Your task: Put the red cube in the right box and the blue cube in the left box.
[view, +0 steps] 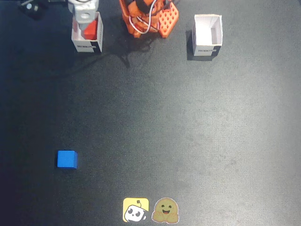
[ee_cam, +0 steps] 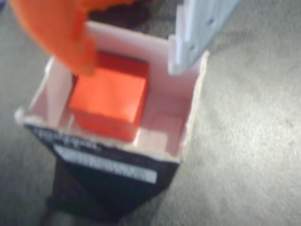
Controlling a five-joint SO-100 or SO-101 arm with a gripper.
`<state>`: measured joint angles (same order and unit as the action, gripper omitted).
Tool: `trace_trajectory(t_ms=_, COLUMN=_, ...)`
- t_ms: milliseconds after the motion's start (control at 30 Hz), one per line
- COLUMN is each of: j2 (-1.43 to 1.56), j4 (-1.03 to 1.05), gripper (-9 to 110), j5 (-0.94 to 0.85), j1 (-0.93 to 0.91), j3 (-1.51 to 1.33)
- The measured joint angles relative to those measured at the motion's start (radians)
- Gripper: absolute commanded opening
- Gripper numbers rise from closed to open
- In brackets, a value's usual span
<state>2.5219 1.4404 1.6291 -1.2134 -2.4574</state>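
The red cube lies inside the white open-topped box at the top left of the fixed view. My gripper hangs just over this box and is open. In the wrist view its orange finger is at the cube's left corner, and its white finger is over the box's right wall. The blue cube sits alone on the dark mat at the lower left. A second white box, empty, stands at the top right.
The orange arm base stands between the two boxes at the top edge. Two stickers, a yellow one and a brown one, lie at the bottom middle. A dark object is at the top left corner.
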Motion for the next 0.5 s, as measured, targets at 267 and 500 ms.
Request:
trace_trajectory(t_ms=267, j2=-0.005, j4=-0.018, gripper=2, j5=-0.048, j1=0.144, j3=0.003)
trace_trajectory(t_ms=500, j2=-0.005, j4=-0.023, gripper=0, j5=-0.077, j1=0.365, j3=0.049)
